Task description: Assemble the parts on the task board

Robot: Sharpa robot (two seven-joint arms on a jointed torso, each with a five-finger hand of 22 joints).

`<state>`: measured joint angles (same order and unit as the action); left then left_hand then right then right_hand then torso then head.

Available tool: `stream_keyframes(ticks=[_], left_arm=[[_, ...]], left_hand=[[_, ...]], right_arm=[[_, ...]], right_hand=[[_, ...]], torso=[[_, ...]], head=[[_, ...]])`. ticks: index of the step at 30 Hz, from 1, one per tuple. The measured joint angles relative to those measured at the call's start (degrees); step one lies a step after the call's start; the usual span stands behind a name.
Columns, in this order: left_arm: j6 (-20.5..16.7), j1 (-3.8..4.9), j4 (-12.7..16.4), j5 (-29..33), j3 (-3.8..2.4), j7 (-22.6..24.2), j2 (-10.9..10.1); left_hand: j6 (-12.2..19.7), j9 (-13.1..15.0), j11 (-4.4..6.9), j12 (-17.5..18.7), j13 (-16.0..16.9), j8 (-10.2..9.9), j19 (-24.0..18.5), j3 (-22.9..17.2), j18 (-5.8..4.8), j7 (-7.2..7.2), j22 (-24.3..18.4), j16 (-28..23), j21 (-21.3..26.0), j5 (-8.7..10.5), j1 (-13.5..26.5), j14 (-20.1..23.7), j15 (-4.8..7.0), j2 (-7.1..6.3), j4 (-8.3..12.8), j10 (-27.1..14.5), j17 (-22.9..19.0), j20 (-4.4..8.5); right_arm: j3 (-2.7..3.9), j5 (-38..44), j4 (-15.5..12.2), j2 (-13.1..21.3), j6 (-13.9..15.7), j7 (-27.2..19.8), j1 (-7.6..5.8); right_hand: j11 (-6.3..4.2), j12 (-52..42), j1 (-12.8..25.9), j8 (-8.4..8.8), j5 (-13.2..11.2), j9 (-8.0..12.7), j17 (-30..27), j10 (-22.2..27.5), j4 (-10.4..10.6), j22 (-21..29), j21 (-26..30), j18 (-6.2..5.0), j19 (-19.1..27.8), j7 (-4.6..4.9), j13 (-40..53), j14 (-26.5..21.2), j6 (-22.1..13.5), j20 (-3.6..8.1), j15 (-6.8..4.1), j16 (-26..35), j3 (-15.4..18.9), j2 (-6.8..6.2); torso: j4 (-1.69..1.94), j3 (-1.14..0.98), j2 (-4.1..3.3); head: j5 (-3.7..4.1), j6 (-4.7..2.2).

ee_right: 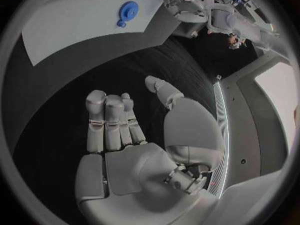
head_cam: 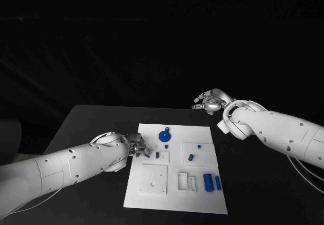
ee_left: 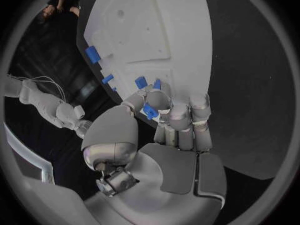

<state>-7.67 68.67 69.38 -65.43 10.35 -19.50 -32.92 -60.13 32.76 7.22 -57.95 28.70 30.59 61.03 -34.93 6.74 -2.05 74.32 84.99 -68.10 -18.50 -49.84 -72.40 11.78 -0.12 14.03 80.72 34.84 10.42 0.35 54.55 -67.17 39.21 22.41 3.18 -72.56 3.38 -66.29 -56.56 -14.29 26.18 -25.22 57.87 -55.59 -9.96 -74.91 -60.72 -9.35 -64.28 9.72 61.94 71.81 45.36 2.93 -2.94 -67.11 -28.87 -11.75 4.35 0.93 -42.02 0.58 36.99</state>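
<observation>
The white task board point(head_cam: 202, 201) lies in the middle of the black table. My left hand point(head_cam: 134, 145) is at the board's left edge and pinches a small blue part point(ee_left: 150, 110) between thumb and fingers. Just beyond its fingertips lie other small blue parts point(ee_left: 140, 82). On the board I see a round blue disc point(head_cam: 165, 136), a short blue peg point(head_cam: 157, 154), a blue piece point(head_cam: 189, 157) and two blue blocks point(head_cam: 209, 182) near the front right. My right hand point(head_cam: 210, 102) hangs above the table past the board's far right corner, fingers apart, holding nothing point(ee_right: 125, 130).
A raised white square block point(head_cam: 154, 178) and white slotted holders point(head_cam: 183, 181) stand on the board's near half. Bare black table point(head_cam: 94, 122) lies on both sides of the board. The left hand point(ee_right: 181, 2) is seen from the right wrist beside the board.
</observation>
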Motion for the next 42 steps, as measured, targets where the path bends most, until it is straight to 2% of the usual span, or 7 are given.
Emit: stream_keyframes(ticks=[23,30,33,36,39,42], left_arm=[[0.6,-0.08,0.2,-0.6,-0.02,-0.2,0.0],[1.6,0.00,0.0,-0.7,-0.08,-0.2,0.1],[2.3,0.04,-0.1,-0.7,-0.11,-0.2,0.1],[2.9,0.06,-0.2,-0.8,-0.11,-0.3,0.2],[3.2,0.09,-0.3,-0.8,-0.13,-0.3,0.4],[3.5,0.12,-0.5,-0.8,-0.14,-0.4,0.5]], left_hand=[[0.0,0.0,-0.01,-0.3,0.0,0.1,0.0,0.1,0.04,0.00,0.0,0.0,0.0,0.60,0.0,0.0,0.01,0.01,-0.1,0.0,0.0,-0.01],[0.0,0.0,-0.03,-0.3,0.0,0.7,0.0,0.2,0.10,0.00,0.0,0.2,0.0,1.03,0.4,0.0,0.01,0.44,-0.1,0.0,0.0,-0.01],[0.0,0.1,-0.04,-0.6,0.0,1.2,0.0,0.6,0.26,0.00,0.0,0.2,-0.2,0.66,1.0,0.0,0.01,1.05,-0.6,0.0,0.1,-0.01],[0.0,2.2,0.01,-0.6,0.0,1.2,0.0,0.6,0.29,0.00,0.0,0.2,-0.2,-0.86,1.3,0.0,0.01,1.34,-0.6,0.0,0.1,-0.01],[0.0,3.8,0.15,-0.6,0.0,1.2,0.0,0.6,0.29,0.00,0.0,0.2,-0.2,-0.96,1.4,0.0,0.02,1.43,-0.6,-0.2,0.1,-0.02],[0.0,4.1,0.16,-0.6,0.0,1.2,0.0,0.6,0.27,0.00,0.0,0.2,-0.2,-0.96,1.6,0.0,0.02,1.62,-0.7,-0.2,0.1,-0.02]], right_arm=[[0.00,0.0,0.1,0.0,0.0,0.0,0.17],[0.00,0.0,0.1,0.0,0.0,0.0,0.20],[0.00,0.0,0.1,0.0,0.0,0.0,0.20],[0.00,0.0,0.1,0.0,-0.1,0.0,0.21],[0.00,0.0,0.2,0.0,-0.1,0.0,0.21],[0.00,0.0,0.2,0.0,-0.1,0.0,0.22]], right_hand=[[0.00,-0.2,0.0,0.00,0.0,0.0,0.0,0.0,0.2,0.0,0.0,0.00,0.0,-0.09,-0.1,0.0,-0.1,0.00,0.00,0.0,0.2,0.00],[0.00,-0.2,0.0,0.00,0.0,0.0,0.0,0.0,0.2,0.0,0.0,0.00,0.0,-0.10,-0.1,0.0,-0.1,0.00,0.00,0.0,0.2,0.00],[0.00,-0.2,0.0,0.00,0.0,0.0,0.0,0.0,0.2,0.0,0.0,0.00,0.0,-0.10,-0.1,0.0,-0.1,0.00,0.00,0.0,0.2,0.00],[0.00,-0.2,0.0,0.00,0.2,0.0,0.0,0.0,0.2,0.0,0.0,0.00,0.0,-0.17,-0.1,0.0,-0.2,0.00,0.00,0.0,0.2,0.00],[0.00,-0.2,0.0,0.00,0.2,0.0,0.0,0.0,0.2,0.0,0.0,0.00,0.0,-0.06,-0.1,0.0,-0.1,0.00,0.00,0.0,0.2,0.00],[0.00,-0.2,0.0,0.00,0.2,0.0,0.0,0.0,0.2,0.0,0.0,0.00,0.0,0.02,-0.1,0.0,0.0,0.00,0.00,0.0,0.2,0.00]], torso=[[0.02,-0.02,0.01],[0.03,-0.01,0.01],[0.03,-0.01,0.01],[0.02,-0.01,0.02],[0.01,-0.01,0.02],[0.01,-0.01,0.02]], head=[[0.08,0.12],[0.00,0.16],[-0.01,0.20],[-0.01,0.23],[-0.01,0.24],[0.00,0.25]])
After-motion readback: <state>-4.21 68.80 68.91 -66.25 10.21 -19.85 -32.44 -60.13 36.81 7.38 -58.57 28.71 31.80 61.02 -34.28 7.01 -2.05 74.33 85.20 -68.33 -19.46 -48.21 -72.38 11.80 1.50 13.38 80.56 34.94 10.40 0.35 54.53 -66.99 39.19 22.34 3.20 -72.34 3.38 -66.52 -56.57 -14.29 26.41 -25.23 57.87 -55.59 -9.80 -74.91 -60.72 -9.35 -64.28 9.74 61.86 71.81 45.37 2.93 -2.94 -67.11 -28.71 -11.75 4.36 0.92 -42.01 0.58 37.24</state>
